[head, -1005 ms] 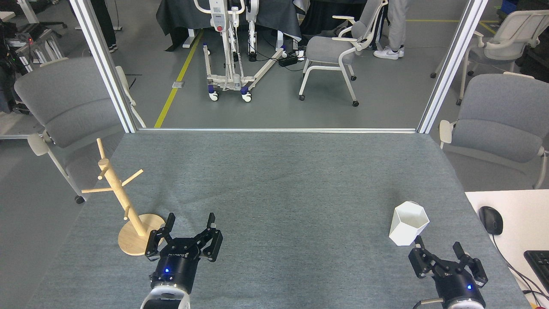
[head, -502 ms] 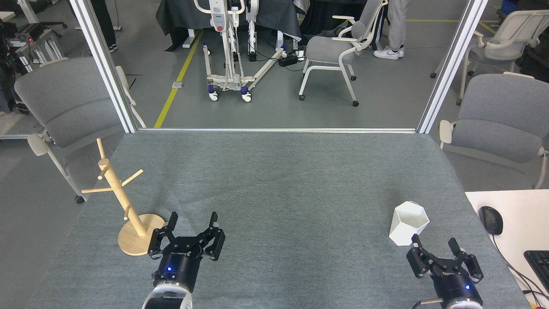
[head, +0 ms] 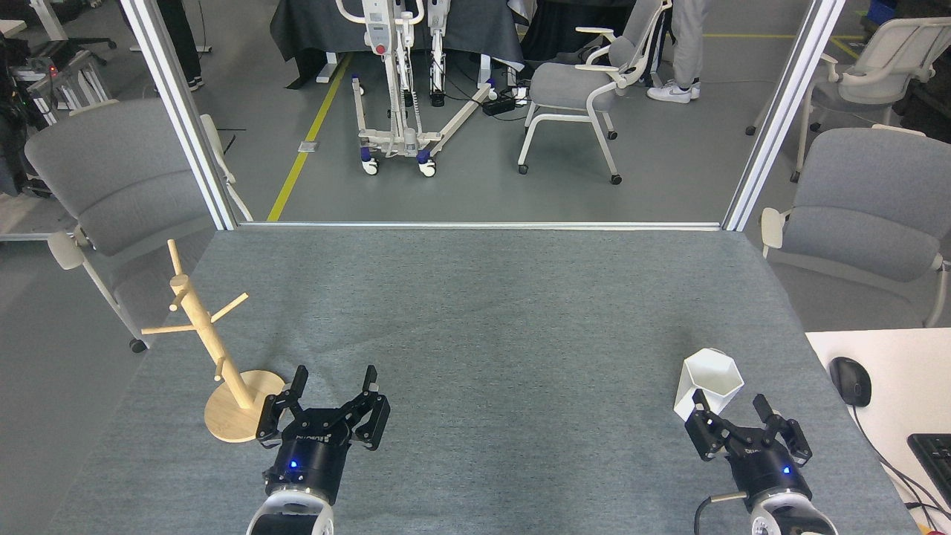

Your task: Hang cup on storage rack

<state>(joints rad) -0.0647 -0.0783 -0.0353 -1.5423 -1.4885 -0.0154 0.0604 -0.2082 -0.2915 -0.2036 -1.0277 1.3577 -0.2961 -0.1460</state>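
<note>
Here the right pincer (head: 731,407), fingers apart, sits just short of the white hexagonal cup (head: 707,386) (likely light, stiff, slick); a flat wall looks the best hold, its handle being hidden.

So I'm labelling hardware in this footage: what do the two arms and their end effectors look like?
Both match: the left end effector and the right end effector are black two-finger linkage units on round black wrists, each with a small blue light. White rounded arm shells follow below. A faint logo marks each body, and a dark cable loops beside the right wrist.
</note>
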